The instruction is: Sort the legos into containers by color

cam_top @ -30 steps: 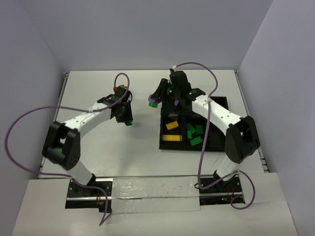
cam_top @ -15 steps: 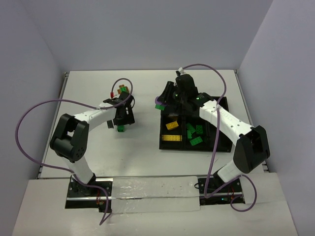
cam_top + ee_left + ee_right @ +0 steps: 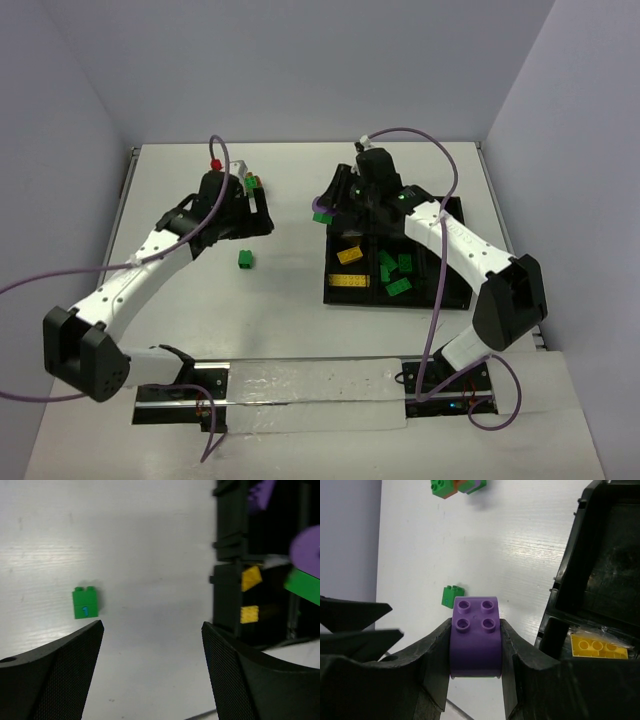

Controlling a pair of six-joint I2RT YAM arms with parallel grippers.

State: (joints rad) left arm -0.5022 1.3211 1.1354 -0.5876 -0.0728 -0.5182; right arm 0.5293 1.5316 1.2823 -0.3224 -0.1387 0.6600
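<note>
My right gripper (image 3: 475, 625) is shut on a purple lego (image 3: 475, 639) with a green lego (image 3: 321, 216) joined beneath it, held in the air just left of the black tray's (image 3: 430, 290) far-left corner. A single green lego (image 3: 244, 260) lies on the white table; in the left wrist view this green lego (image 3: 85, 602) sits just beyond the left fingertip. My left gripper (image 3: 152, 626) is open and empty above the table, behind that lego. The tray's containers hold yellow legos (image 3: 349, 254) and green legos (image 3: 395, 270).
A small cluster of green, orange and purple bricks (image 3: 457, 486) sits at the far left of the table, close to my left wrist (image 3: 225, 190). The tray wall (image 3: 567, 575) stands just right of the held brick. A purple cable loops off each arm.
My left gripper has opened and let go of the green lego, which now lies on the table. The left arm has swung back and up. The right gripper shifted slightly right, still holding.
</note>
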